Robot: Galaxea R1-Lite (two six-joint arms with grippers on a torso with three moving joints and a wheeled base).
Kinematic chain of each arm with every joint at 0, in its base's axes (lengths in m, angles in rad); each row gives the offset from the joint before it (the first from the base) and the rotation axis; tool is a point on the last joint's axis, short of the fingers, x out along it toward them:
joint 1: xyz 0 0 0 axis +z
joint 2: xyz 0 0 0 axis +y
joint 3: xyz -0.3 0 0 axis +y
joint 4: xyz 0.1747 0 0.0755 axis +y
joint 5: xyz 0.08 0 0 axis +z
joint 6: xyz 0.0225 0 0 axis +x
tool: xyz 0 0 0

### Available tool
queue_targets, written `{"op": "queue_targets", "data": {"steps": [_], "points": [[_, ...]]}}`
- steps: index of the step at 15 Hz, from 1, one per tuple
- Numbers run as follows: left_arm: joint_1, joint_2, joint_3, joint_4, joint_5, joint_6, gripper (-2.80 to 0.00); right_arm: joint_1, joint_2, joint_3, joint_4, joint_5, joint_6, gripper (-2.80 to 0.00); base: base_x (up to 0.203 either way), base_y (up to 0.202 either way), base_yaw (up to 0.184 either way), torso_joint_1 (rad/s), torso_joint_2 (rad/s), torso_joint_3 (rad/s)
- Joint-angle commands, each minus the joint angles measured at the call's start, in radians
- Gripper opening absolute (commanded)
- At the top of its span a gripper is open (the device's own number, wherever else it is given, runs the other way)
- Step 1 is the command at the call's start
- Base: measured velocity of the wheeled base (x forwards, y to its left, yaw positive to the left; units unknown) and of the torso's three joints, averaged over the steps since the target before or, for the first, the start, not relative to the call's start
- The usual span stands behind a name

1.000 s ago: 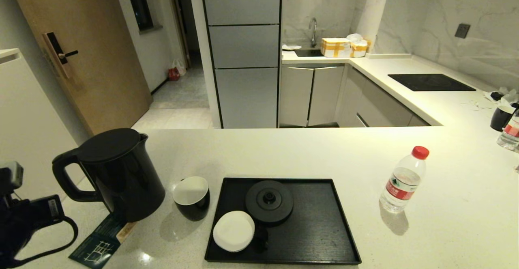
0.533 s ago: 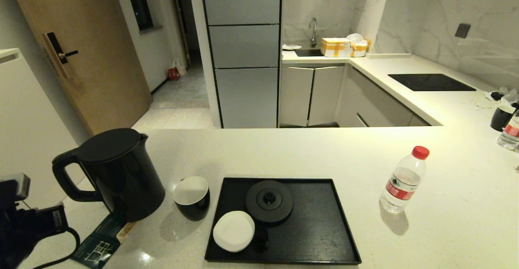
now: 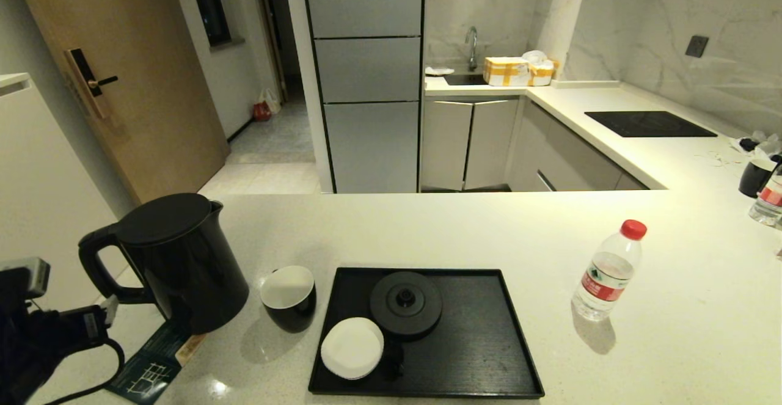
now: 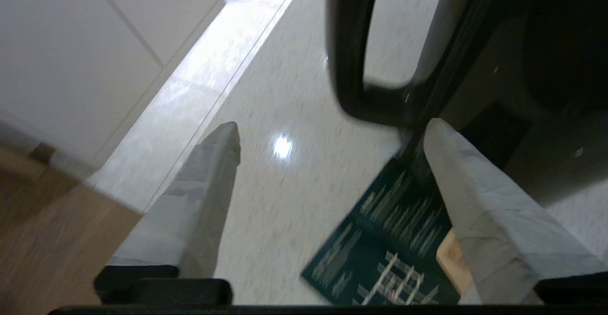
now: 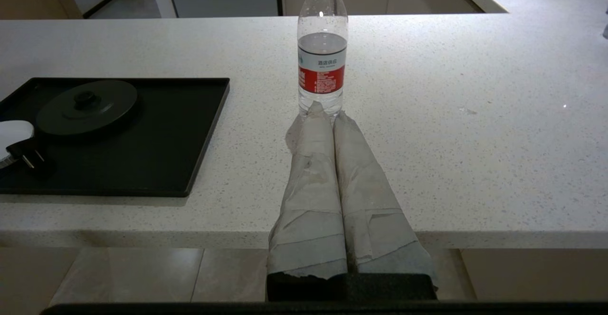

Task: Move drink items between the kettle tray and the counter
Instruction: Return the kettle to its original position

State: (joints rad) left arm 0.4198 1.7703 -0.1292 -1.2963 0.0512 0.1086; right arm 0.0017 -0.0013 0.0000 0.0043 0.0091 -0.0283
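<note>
1. Leftmost, your left gripper [image 4: 330, 129] hangs beside the kettle [image 3: 177, 258] handle, fingers spread wide, gripping nothing.
2. Next, the kettle and cup [image 3: 289, 297] stand on the counter [image 3: 427, 228], left of the tray [image 3: 476, 344].
3. Inside the tray you see only the base disc [image 3: 405, 304], its plug and the saucer [image 3: 352, 347].
4. Rightward, the bottle [image 3: 608, 270] stands on the counter; your right gripper [image 5: 327, 113] sits pressed together, aimed at it.
</note>
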Motion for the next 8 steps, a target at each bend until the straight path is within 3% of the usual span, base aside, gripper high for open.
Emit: {"op": "queue_targets", "data": {"steps": [1,4,8], "points": [[0.002,0.069,-0.021,-0.061,-0.019,0.001,0.00,0.000,0.001,0.000,0.000,0.001,-0.001,-2.80,0.000,0.000,0.000,0.000,0.00,0.000],[0.023,0.225,-0.031,-0.221,-0.066,0.008,0.00,0.001,0.001,0.000,0.000,0.000,-0.001,-2.80,0.000,0.000,0.000,0.000,0.00,0.000],[0.063,0.262,-0.076,-0.234,-0.091,0.029,0.00,0.000,0.001,0.000,0.000,0.000,-0.001,-2.80,0.000,0.000,0.000,0.000,0.00,0.000]]}}
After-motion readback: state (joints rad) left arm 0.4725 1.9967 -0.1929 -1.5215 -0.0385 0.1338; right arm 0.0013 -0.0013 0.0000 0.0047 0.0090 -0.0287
